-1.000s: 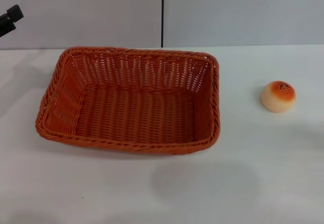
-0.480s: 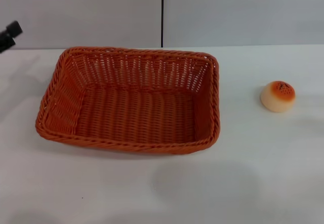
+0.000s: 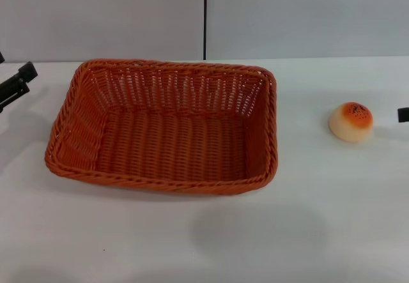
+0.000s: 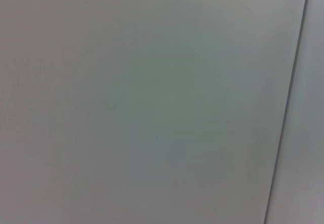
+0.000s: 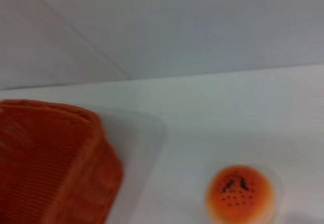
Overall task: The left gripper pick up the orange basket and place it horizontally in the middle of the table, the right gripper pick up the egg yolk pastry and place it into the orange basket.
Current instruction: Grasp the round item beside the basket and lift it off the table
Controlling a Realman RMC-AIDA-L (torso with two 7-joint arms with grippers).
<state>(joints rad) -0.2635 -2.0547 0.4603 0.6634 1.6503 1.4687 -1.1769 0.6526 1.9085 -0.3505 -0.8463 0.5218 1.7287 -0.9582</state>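
Basket (image 3: 163, 126) whole, right gripper (image 3: 403, 114) mostly cropped

— Where's my left claw (image 3: 14, 85)?

— I see it at the far left edge of the head view, upper half: two slim black fingers with a wide gap between them, holding nothing.

— And my right claw (image 3: 403, 114)?

— Just a black sliver at the right edge, mid-height. I can't read its fingers.
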